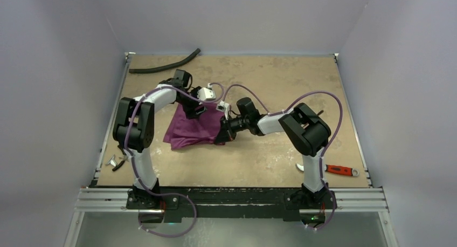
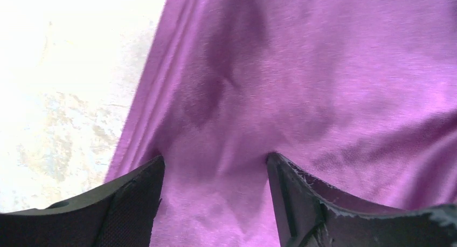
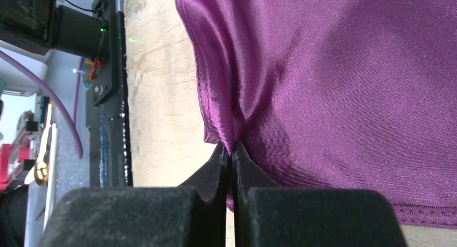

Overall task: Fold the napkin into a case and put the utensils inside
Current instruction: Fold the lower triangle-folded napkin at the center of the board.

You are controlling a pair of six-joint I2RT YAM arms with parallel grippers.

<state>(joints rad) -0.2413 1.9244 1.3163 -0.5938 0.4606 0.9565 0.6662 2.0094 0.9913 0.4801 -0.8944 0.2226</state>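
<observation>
Right fingers (image 3: pixel 210 171) clamp the napkin (image 3: pixel 334 96) at its edge; left fingers (image 2: pixel 134 198) gape over it, perhaps touching

A robotics lab test cell. Plain pale walls (image 1: pixel 54 96) box in a bare tan surface (image 1: pixel 269 155). Two arms, left (image 1: pixel 137 123) and right (image 1: pixel 302 128), are bolted to an aluminium rail (image 1: pixel 232 198) at its near edge and trail purple cables (image 1: pixel 334 104). A black hose (image 1: pixel 164 66) and a red-handled tool (image 1: pixel 340 170) lie on the surface.

Before you, the napkin (image 1: pixel 194 129) lies left of centre on the table (image 1: pixel 269 80). The hose (image 1: pixel 164 63) lies behind it at the far edge, the utensils (image 1: pixel 116 162) near left, a hand tool (image 1: pixel 340 170) near right.
</observation>
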